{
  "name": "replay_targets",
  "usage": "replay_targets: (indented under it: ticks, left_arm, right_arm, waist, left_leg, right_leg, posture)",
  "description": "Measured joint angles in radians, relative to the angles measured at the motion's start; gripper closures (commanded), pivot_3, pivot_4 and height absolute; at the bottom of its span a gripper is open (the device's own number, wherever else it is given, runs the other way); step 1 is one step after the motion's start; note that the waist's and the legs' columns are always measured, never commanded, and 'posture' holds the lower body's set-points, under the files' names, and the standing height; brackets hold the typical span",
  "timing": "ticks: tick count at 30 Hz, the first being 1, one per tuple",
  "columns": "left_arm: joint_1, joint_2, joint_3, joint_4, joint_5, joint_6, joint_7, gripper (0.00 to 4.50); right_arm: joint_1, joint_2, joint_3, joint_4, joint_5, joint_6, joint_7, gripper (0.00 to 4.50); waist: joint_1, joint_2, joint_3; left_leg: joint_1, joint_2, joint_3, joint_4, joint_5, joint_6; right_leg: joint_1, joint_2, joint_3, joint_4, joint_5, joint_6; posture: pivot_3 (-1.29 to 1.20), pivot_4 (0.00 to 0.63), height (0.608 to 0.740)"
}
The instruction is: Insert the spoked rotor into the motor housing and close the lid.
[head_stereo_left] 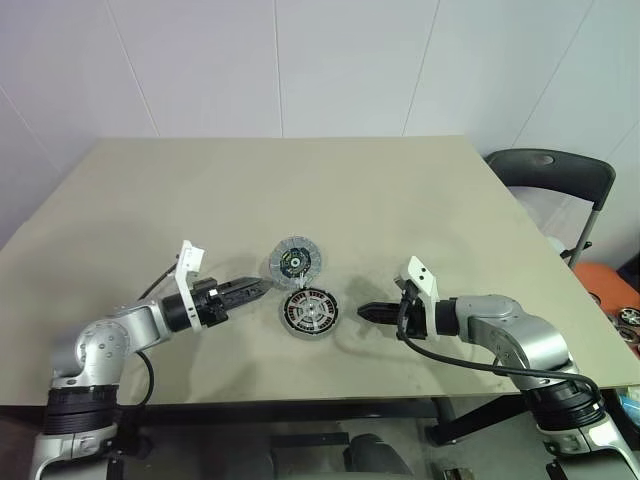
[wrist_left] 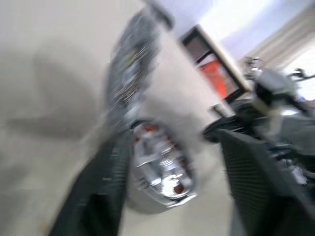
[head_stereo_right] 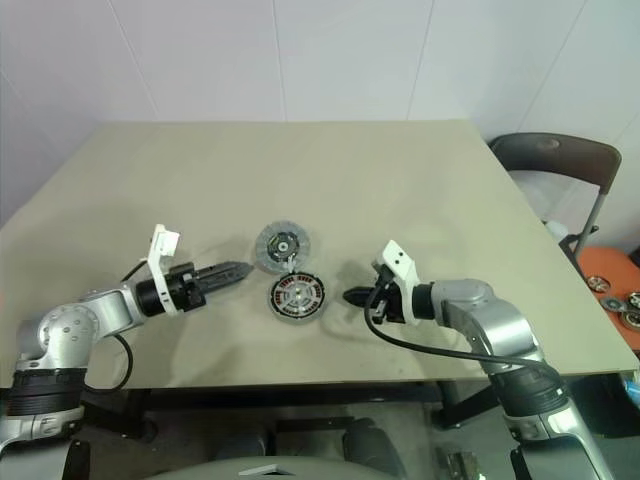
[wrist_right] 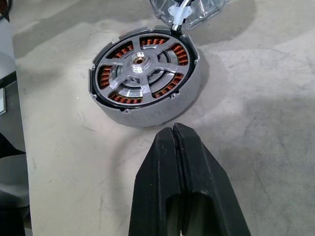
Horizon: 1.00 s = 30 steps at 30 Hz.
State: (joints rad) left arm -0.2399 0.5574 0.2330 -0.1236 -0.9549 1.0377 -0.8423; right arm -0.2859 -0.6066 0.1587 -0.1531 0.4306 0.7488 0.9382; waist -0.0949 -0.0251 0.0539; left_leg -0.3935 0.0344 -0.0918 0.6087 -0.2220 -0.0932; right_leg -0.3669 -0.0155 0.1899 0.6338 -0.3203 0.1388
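Rotor (wrist_right: 140, 64) inside motor housing (wrist_right: 147, 110) — lid (head_stereo_left: 296, 259) (apparently tilted) alongside

The left wrist view is smeared by blur: the lid (wrist_left: 129, 78) and the motor housing (wrist_left: 162, 167) are reduced to streaks. In the right wrist view the lid (wrist_right: 189, 11) is cut off by the edge. The left tool (head_stereo_left: 262, 288) is parted.
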Motion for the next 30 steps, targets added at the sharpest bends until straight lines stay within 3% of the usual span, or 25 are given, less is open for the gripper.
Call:
replay_targets:
  ticks: [5, 10, 16, 20, 23, 30]
  left_arm:
    - [-0.046, -0.030, -0.030, -0.086, -0.041, -0.001, -0.021, 4.49]
    - [-0.115, -0.147, -0.135, -0.094, 0.053, -0.101, 0.057, 4.49]
    - [-0.115, -0.207, -0.345, -0.063, 0.345, -0.357, 0.106, 4.49]
    - [-0.084, -0.205, -0.436, -0.028, 0.454, -0.444, 0.088, 4.49]
    - [-0.062, -0.148, -0.529, 0.007, 0.555, -0.465, 0.077, 4.49]
    - [-0.066, -0.125, -0.573, 0.045, 0.662, -0.539, 0.083, 4.49]
  right_arm:
    - [-0.002, 0.002, 0.010, 0.004, -0.009, -0.001, 0.000, 4.50]
    - [-0.010, 0.009, 0.029, 0.017, -0.024, -0.006, 0.000, 4.50]
    - [-0.009, 0.013, 0.031, 0.023, -0.030, -0.011, -0.006, 4.50]
    - [-0.008, 0.016, 0.033, 0.023, -0.037, -0.012, -0.011, 4.50]
    - [-0.008, 0.016, 0.037, 0.023, -0.053, -0.015, -0.015, 4.50]
    - [-0.005, 0.013, 0.039, 0.024, -0.065, -0.018, -0.019, 4.50]
  waist:
    - [0.001, 0.000, 0.000]
    - [-0.001, 0.000, 0.000]
    - [0.002, 0.000, 0.000]
    - [-0.002, 0.000, 0.000]
    - [-0.002, 0.000, 0.000]
    - [-0.003, 0.001, 0.000]
  left_leg:
    - [0.000, 0.000, 0.000, 0.000, 0.000, 0.000]
    - [0.000, 0.000, 0.000, 0.001, 0.000, 0.000]
    - [0.000, 0.000, 0.000, 0.001, 0.000, 0.000]
    - [0.000, 0.000, 0.000, 0.001, 0.000, 0.001]
    - [0.001, 0.000, 0.000, 0.001, 0.000, 0.001]
    - [0.005, 0.000, 0.000, 0.004, 0.000, 0.001]
  right_leg:
    - [0.001, 0.000, 0.000, 0.000, 0.000, 0.000]
    - [0.005, 0.000, 0.000, 0.000, 0.000, 0.001]
    - [0.005, 0.000, 0.000, 0.000, 0.002, 0.004]
    - [0.005, 0.000, 0.000, 0.000, 0.002, 0.003]
    - [0.005, 0.001, 0.000, 0.000, 0.001, 0.002]
    - [0.008, 0.000, 0.000, 0.000, -0.001, 0.002]
  posture:
    - [0.00, 0.000, 0.740]
    - [0.00, 0.000, 0.740]
    - [0.00, 0.000, 0.740]
    - [0.00, 0.000, 0.740]
    - [0.00, 0.000, 0.740]
    - [0.00, 0.000, 0.740]
